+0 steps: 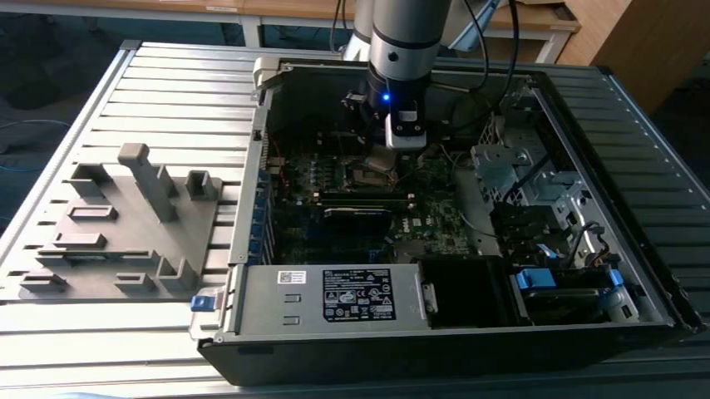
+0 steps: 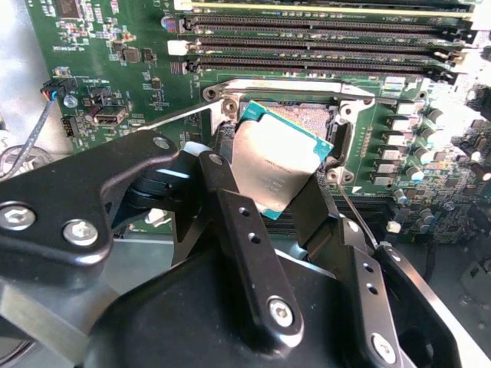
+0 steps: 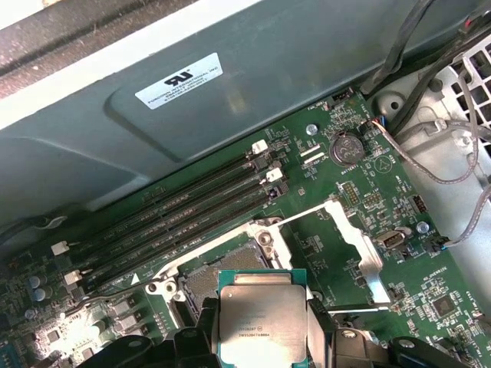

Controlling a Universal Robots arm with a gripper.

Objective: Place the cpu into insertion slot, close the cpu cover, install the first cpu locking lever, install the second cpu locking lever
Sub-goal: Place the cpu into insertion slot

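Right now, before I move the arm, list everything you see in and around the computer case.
Table: one, grey slatted, under everything.
Computer case: one, black, open, on the table.
Parts holder: one, grey, exterior view's left of the case.
Power supply: one, grey with black label, inside the case.
Circuit board: one, green, inside the case.
Memory slots: several, black, beside the socket.
Socket: one, dark, on the board, uncovered.
Socket cover: one, silver, swung open beside the socket.
Processor chip: one, silver-grey, held over the socket.
Arm: one, silver and black, reaching into the case.
Tool: one, black, shut on the processor chip.
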